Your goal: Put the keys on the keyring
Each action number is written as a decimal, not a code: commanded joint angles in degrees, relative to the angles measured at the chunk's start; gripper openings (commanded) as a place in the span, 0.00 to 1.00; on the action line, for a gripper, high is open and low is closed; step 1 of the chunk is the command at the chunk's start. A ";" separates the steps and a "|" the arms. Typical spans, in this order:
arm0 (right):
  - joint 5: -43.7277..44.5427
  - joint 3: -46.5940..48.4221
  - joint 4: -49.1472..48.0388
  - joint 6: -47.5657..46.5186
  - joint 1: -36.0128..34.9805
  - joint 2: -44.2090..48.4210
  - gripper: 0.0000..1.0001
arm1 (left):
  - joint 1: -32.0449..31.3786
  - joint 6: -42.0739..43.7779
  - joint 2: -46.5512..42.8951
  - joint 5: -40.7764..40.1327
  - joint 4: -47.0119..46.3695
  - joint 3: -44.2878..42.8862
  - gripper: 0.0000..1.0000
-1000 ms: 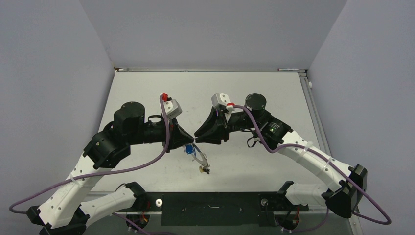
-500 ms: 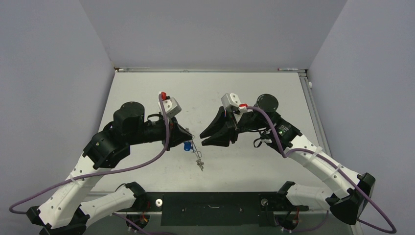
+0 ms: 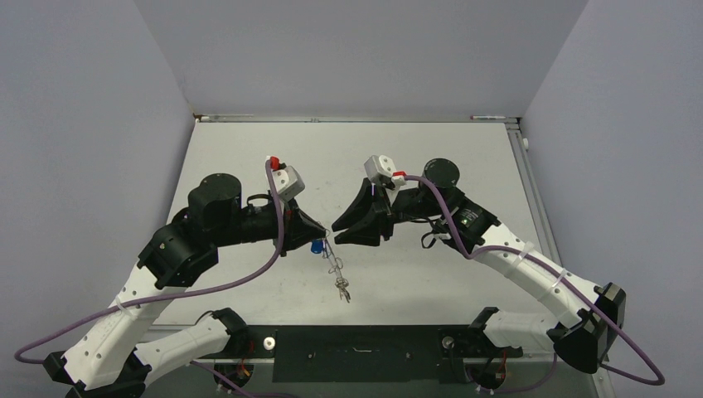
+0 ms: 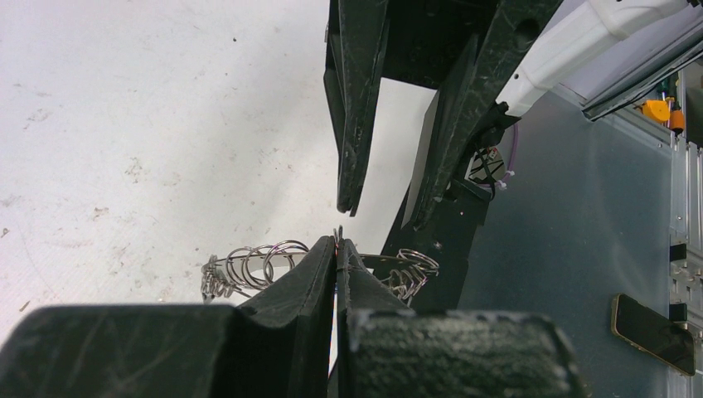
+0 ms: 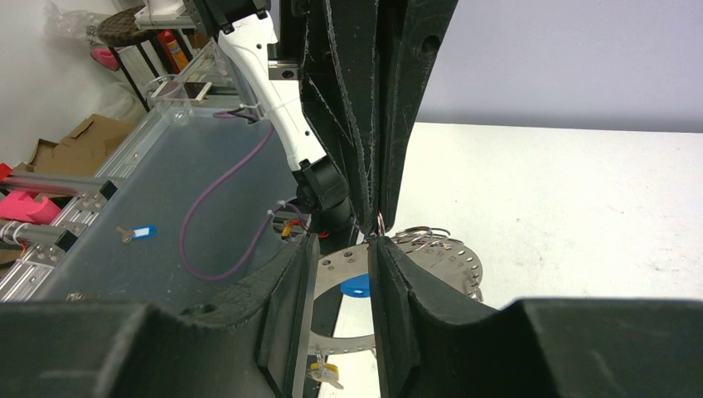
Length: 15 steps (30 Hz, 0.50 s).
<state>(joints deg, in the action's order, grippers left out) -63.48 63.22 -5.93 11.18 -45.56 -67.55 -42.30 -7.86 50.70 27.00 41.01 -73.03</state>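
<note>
As the top camera sees it: the left jaws are shut tight on the top of the keyring [image 3: 331,259]. It hangs down from them over the middle of the worktop [image 3: 464,149], a bit closer to the near edge.
Keys from above: a blue key [image 3: 317,246] hangs just beside the left jaws. More keys [image 3: 341,288] bunch at the low end of the ring. I cannot tell if they touch the worktop.
Right jaws from above: their tips are just beside the tips of the left jaws, near the top of the ring.
Left wrist view: the left jaws pinch a thin bit of metal with no gap. Little wire loops [image 4: 257,261] stick out on both sides. The right jaws stand just above, open a little, with nothing in them.
Right wrist view: the right jaws have a small gap and hold nothing. The blue key and a yellow key [image 5: 327,375] show past them.
Done: I think several keys are on the ring.
Left to do: no loose key shows on the worktop from above, but the right wrist view shows one with a blue head on the grey surface, so at least that one seems left. Some keys may be hidden.
</note>
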 commanded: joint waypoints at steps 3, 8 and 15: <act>1.95 0.89 -2.50 -1.70 -1.40 -1.54 0.31 | -0.06 -0.14 -0.59 2.34 -5.37 -2.29 0.00; 2.73 1.65 -2.14 -2.61 -2.31 -2.96 0.30 | -0.01 -0.23 -0.68 3.06 -5.52 -2.06 0.00; 3.72 2.47 -0.98 -3.87 -2.81 -3.61 0.27 | -0.06 -0.23 -0.88 3.89 -5.68 -1.89 0.00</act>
<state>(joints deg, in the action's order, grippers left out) -61.39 63.44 -5.91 9.76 -47.37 -70.37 -42.19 -7.84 50.70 27.49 42.00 -73.01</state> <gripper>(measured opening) 0.259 0.004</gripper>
